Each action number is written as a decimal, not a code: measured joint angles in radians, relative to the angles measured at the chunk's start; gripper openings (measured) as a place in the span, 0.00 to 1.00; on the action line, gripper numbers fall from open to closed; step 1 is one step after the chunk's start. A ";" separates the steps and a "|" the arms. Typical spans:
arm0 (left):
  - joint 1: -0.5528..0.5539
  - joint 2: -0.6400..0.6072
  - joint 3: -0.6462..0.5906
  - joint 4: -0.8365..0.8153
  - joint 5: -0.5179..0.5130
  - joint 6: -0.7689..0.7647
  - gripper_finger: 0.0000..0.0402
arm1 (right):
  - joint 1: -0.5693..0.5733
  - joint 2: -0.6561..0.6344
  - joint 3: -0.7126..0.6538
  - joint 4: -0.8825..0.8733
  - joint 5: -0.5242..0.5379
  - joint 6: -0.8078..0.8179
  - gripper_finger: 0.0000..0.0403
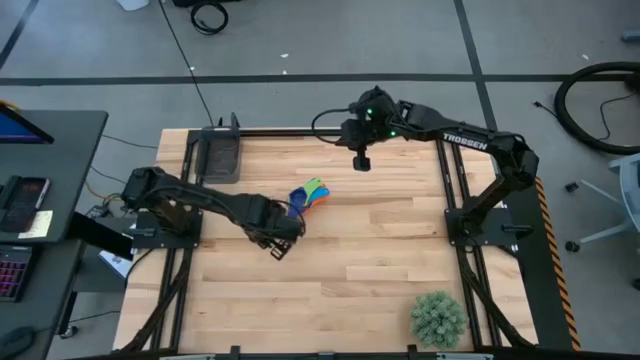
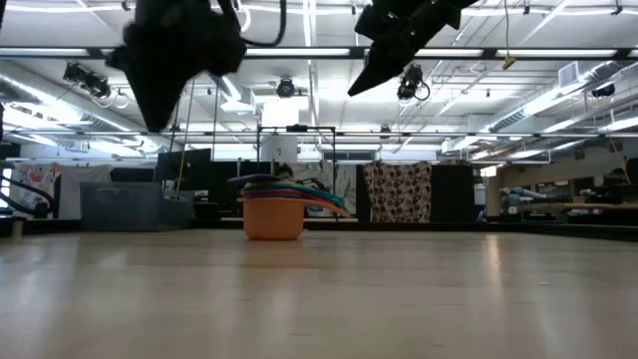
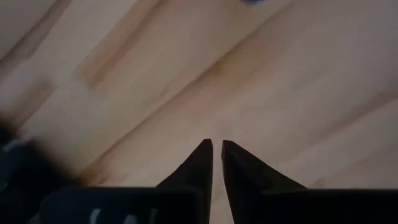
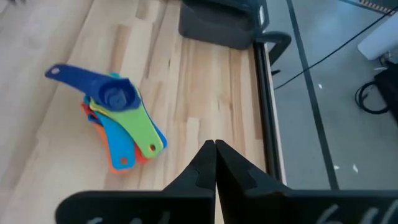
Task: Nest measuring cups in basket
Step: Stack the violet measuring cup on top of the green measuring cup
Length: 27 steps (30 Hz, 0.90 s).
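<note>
The measuring cups (image 1: pixel 312 193) stand nested in one stack on the bare wood near the table's middle. An orange cup (image 2: pixel 273 219) is at the bottom and a dark blue one (image 4: pixel 115 94) on top, and the handles fan out. The dark basket (image 1: pixel 220 157) sits at the far left corner, apart from the stack. My left gripper (image 1: pixel 283 245) hangs shut above the table, pointing down, just near-left of the stack; its fingers (image 3: pixel 217 144) hold nothing. My right gripper (image 1: pixel 361 163) is shut and raised to the far right of the stack, slanting down toward it (image 4: pixel 215 143).
A spiky green plant ball (image 1: pixel 438 318) sits near the table's near right corner. Black frame rails (image 4: pixel 264 93) run along the table's edges. Bare wood (image 1: pixel 330 280) lies between the stack and the near edge.
</note>
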 joint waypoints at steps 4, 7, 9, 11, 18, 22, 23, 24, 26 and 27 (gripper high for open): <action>-0.001 0.000 -0.098 0.149 -0.107 -0.003 0.06 | 0.006 0.000 0.000 0.023 0.004 0.050 0.01; 0.003 0.000 -0.150 0.205 -0.189 -0.032 0.05 | 0.004 0.013 0.001 0.034 0.004 0.052 0.01; 0.012 0.000 -0.165 0.200 -0.227 -0.071 0.05 | -0.008 0.042 0.002 0.035 0.004 0.053 0.01; 0.020 -0.001 -0.176 0.202 -0.246 -0.102 0.05 | -0.013 0.086 0.002 0.037 0.000 0.052 0.01; 0.057 0.000 -0.178 0.204 -0.251 -0.163 0.05 | -0.036 0.200 0.000 0.089 -0.029 0.022 0.00; 0.077 0.000 -0.178 0.226 -0.255 -0.162 0.05 | -0.053 0.256 0.000 0.170 -0.081 0.001 0.00; 0.081 0.000 -0.178 0.228 -0.255 -0.162 0.05 | -0.057 0.272 0.000 0.187 -0.088 -0.013 0.00; 0.085 0.000 -0.178 0.230 -0.255 -0.162 0.05 | -0.058 0.290 0.000 0.201 -0.092 -0.022 0.00; 0.090 0.000 -0.178 0.235 -0.255 -0.160 0.05 | -0.060 0.328 0.000 0.224 -0.109 -0.029 0.00; 0.091 0.000 -0.178 0.238 -0.255 -0.160 0.05 | -0.060 0.348 0.000 0.232 -0.123 -0.030 0.00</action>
